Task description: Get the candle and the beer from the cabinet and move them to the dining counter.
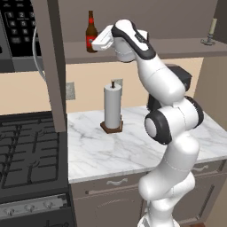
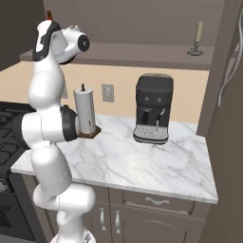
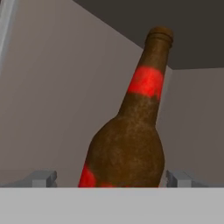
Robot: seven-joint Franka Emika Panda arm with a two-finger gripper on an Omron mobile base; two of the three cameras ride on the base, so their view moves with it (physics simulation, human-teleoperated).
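Beer (image 3: 129, 144) sits right between the two finger tips (image 3: 43, 178) in the hand view, its brown body rising from the gap with a red band on the neck and a patch of red label low on its side. The jaws are spread wide, one tip on each side of the bottle, and neither visibly presses the glass; whether they touch it cannot be told. The gripper (image 3: 111, 179) holds nothing firmly as far as the pictures show.

From the left base view the gripper (image 1: 98, 42) reaches level onto the shelf of the cabinet (image 1: 186, 49), its end at the lower body of the bottle (image 1: 91, 32), which stands upright near the shelf's left end. In the right base view the bottle's brown top (image 2: 49, 15) just peeks above the arm's wrist.

Well apart, at the far right end of the same shelf, the candle (image 1: 212, 30) stands upright in its small dark holder; the right base view shows it too (image 2: 198, 35). An open cabinet door (image 1: 49, 62) hangs left of the bottle.

Below the shelf, on the marble worktop (image 1: 115, 150), a paper-towel roll (image 1: 112, 107) stands on a brown base, and a black coffee machine (image 2: 154, 114) sits to its right. A black stove (image 1: 26, 150) lies to the left of the worktop.
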